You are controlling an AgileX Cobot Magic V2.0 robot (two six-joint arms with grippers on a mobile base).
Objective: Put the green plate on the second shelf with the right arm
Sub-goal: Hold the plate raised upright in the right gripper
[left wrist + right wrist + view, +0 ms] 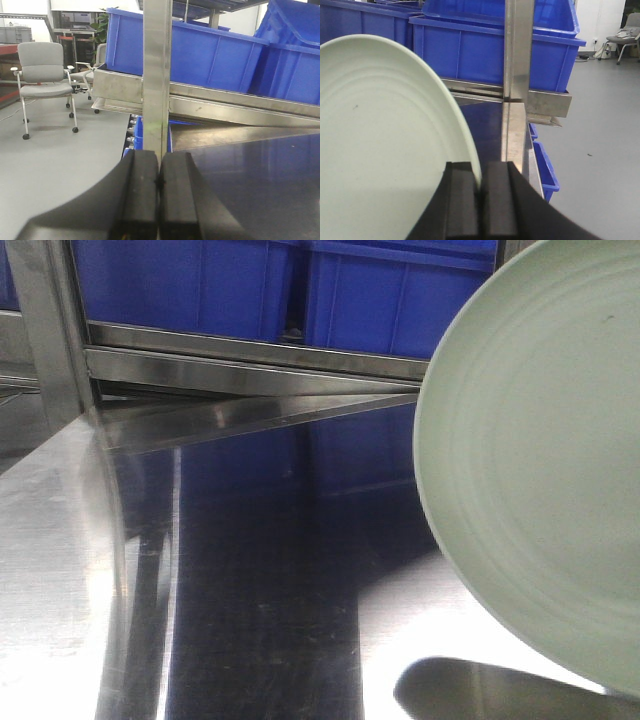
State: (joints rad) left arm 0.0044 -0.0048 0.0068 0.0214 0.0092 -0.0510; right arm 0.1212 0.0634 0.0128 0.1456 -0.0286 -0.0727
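Observation:
The pale green plate [380, 150] fills the left of the right wrist view, tilted on edge, its rim pinched between the black pads of my right gripper [481, 172], which is shut on it. In the front view the green plate [545, 460] hangs at the right, above the shiny steel shelf surface [250, 570], casting a shadow below; the right gripper itself is out of that view. My left gripper [159, 170] is shut with nothing between its pads, just in front of a steel upright post [157, 75] at the shelf's left edge.
Blue plastic bins [300, 290] stand on the steel shelf level above. A steel upright post [517, 55] stands just right of the plate. More blue bins [210, 55] sit behind the left post. Office chairs [42, 75] stand on the grey floor at left.

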